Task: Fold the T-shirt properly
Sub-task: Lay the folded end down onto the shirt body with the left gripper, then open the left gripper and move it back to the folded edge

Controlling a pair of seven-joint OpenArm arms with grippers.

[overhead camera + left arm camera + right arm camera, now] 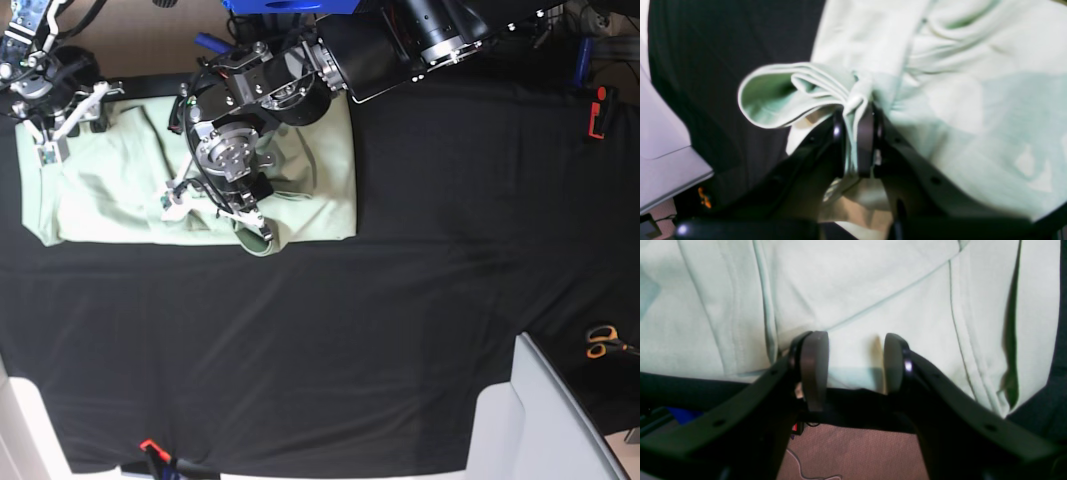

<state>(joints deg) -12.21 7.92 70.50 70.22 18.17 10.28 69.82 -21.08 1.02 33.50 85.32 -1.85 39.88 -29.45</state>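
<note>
T-shirt fold pinched in left tool; right tool apparently agape.

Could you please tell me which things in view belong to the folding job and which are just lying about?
Belongs to the job:
T-shirt
left gripper, clamped on a bunched fold
right gripper, jaws apart at its edge

Lying about:
scissors
red object

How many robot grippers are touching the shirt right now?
1. The left gripper pinches a bunched fold of the shirt. The right gripper, fingers apart, hovers over the shirt's edge by the tablecloth.
</note>
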